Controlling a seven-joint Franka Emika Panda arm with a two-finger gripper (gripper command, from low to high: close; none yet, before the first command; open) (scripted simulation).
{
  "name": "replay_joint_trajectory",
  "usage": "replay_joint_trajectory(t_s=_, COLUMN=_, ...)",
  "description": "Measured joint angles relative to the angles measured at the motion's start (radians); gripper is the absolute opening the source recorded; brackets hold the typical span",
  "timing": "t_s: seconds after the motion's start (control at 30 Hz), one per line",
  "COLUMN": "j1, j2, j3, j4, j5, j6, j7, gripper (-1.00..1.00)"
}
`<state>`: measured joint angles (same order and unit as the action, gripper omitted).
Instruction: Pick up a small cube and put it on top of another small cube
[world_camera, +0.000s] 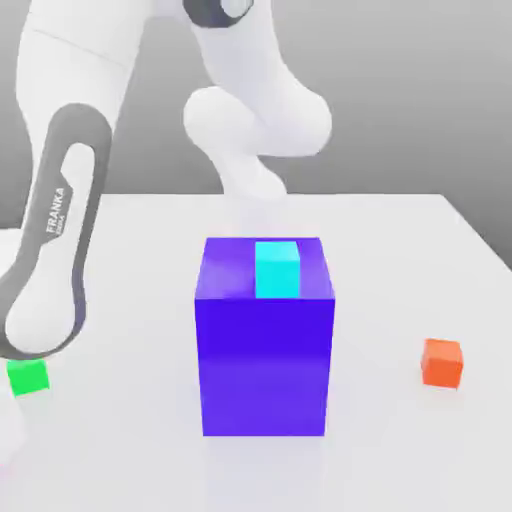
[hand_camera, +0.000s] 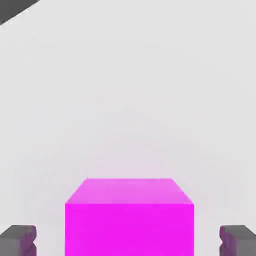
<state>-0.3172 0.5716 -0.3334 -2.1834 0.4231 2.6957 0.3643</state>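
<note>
The jaws stand apart, one dark fingertip (hand_camera: 19, 239) on either side of a glossy magenta cube (hand_camera: 129, 217), not yet touching it; we judge the grasp is in hand, needing a squeeze next. In the exterior view, a cyan cube (world_camera: 277, 268) tops a big blue block (world_camera: 265, 350); green cube (world_camera: 28, 377) at nine o'clock, orange cube (world_camera: 442, 362) at three.

**Big block holds the middle, open bench either side**

We see a tall blue block (world_camera: 265, 350) blocking the bench (world_camera: 400, 250) centre, a cyan cube (world_camera: 277, 270) on top. Open lanes separate it from the orange cube (world_camera: 442, 362) and green cube (world_camera: 28, 377). A magenta cube (hand_camera: 129, 220) sits between our fingers (hand_camera: 20, 240).
</note>
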Motion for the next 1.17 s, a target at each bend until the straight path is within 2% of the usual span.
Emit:
replay_joint_trajectory(t_s=0.13, j1=-0.002, j2=0.005, j3=0.002, j4=0.001, j5=0.003, j6=0.003, j7=-0.002, gripper=-1.0)
replay_joint_trajectory(t_s=0.27, j1=0.05, j2=-0.12, j3=-0.069, j4=-0.035, j5=-0.079, j6=-0.083, j7=0.052, gripper=-1.0)
replay_joint_trajectory(t_s=0.53, j1=0.064, j2=-0.368, j3=-0.212, j4=-0.238, j5=-0.3, j6=-0.078, j7=-0.029, gripper=-1.0)
replay_joint_trajectory(t_s=0.7, j1=0.023, j2=-0.495, j3=-0.256, j4=-0.369, j5=-0.372, j6=-0.069, j7=-0.141, gripper=-1.0)
replay_joint_trajectory(t_s=0.83, j1=0.008, j2=-0.491, j3=-0.248, j4=-0.409, j5=-0.329, j6=-0.032, j7=-0.23, gripper=-1.0)
replay_joint_trajectory(t_s=1.07, j1=-0.066, j2=-0.342, j3=-0.139, j4=-0.399, j5=-0.13, j6=0.08, j7=-0.376, gripper=-1.0)
replay_joint_trajectory(t_s=1.1, j1=-0.08, j2=-0.323, j3=-0.121, j4=-0.397, j5=-0.105, j6=0.094, j7=-0.395, gripper=1.0)
replay_joint_trajectory(t_s=1.17, j1=-0.08, j2=-0.323, j3=-0.121, j4=-0.397, j5=-0.105, j6=0.094, j7=-0.395, gripper=1.0)
